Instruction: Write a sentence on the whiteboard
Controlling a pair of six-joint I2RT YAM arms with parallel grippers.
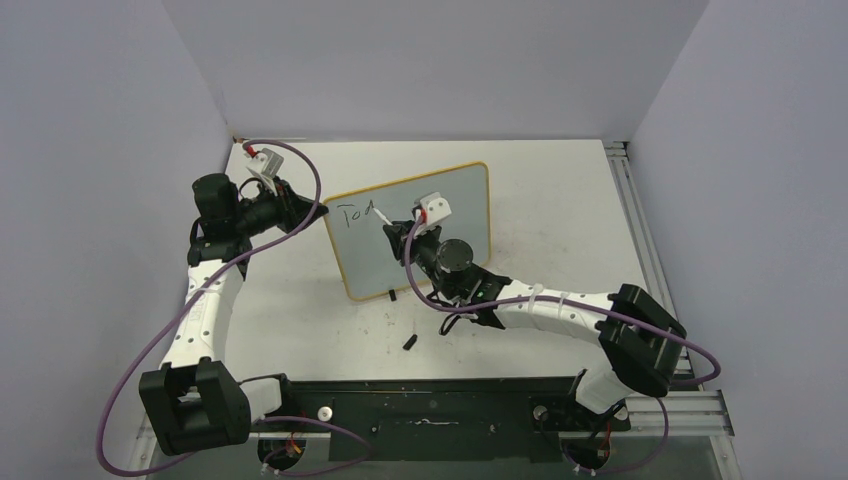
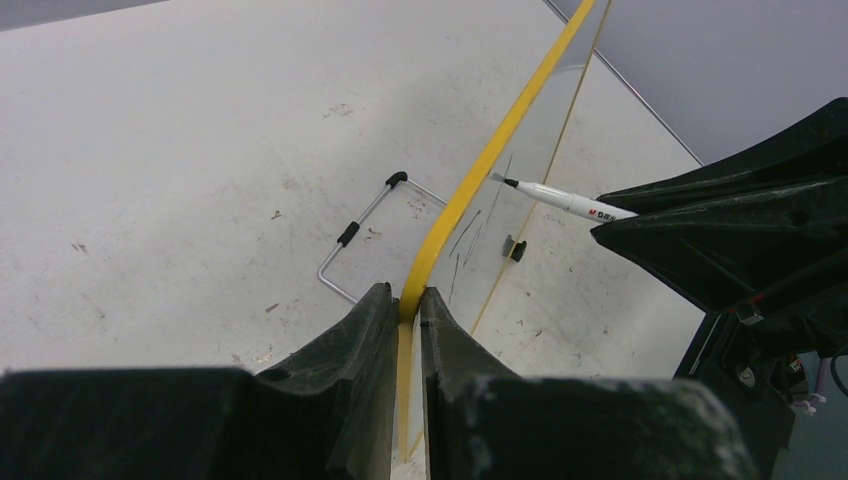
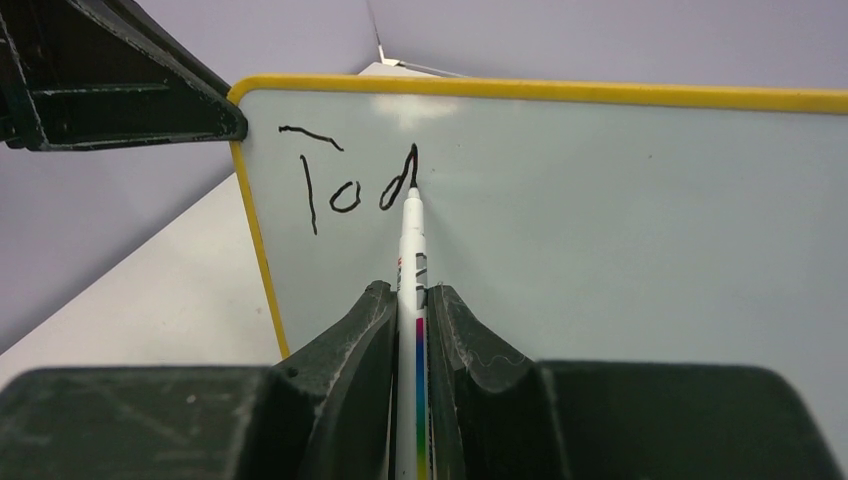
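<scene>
The whiteboard (image 1: 440,215) stands tilted at the table's middle, pale with a thin yellow frame (image 2: 478,172). My left gripper (image 1: 312,210) is shut on the whiteboard's left edge, its jaws pinching the yellow frame (image 2: 408,310). My right gripper (image 1: 402,232) is shut on a slim white marker (image 3: 411,245) with a rainbow stripe. The marker tip touches the whiteboard face (image 3: 600,230) at the stem of a "d". The sentence (image 3: 350,185) reads "Tod" in black near the top left corner. From the left wrist the marker (image 2: 565,200) shows in front of the board.
A small black cap (image 1: 410,341) lies on the table in front of the board. A bent wire stand (image 2: 358,232) with black tips rests behind the board. Aluminium rails (image 1: 640,235) run along the table's right side. Purple walls enclose the table.
</scene>
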